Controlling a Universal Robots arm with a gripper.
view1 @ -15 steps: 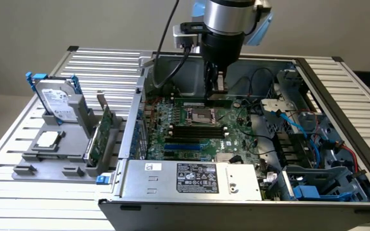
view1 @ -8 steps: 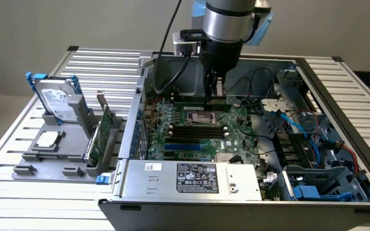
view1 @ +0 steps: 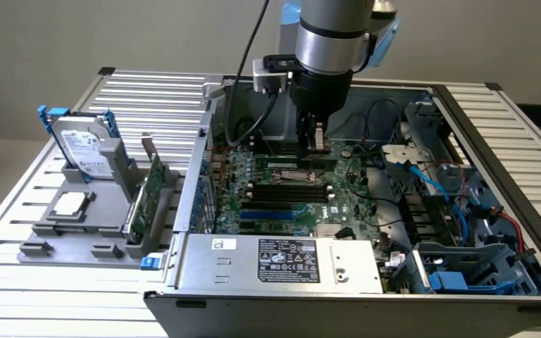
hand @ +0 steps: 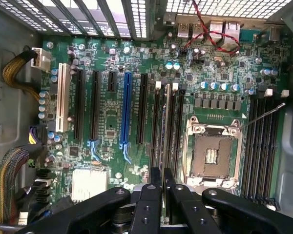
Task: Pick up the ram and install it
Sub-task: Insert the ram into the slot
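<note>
Pincer [hand: 162, 187] is clamped on the ram [hand: 166, 126], which is held edge-on along the black memory slots [hand: 178, 126], just beside the CPU socket [hand: 211, 156]; whether it is seated cannot be told. Farther off, a blue slot [hand: 127, 112] and a white slot [hand: 64, 97] are seen on the motherboard [hand: 112, 73].

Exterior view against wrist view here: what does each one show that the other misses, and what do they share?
The exterior view adds the arm, the grey fixture beside the case with a hard drive and a green expansion card, and the power supply. The wrist view adds a white slot, braided cables, and what is probably the ram, edge-on in line with the gripper. Both share the gripper low over the motherboard beside the CPU socket.
</note>
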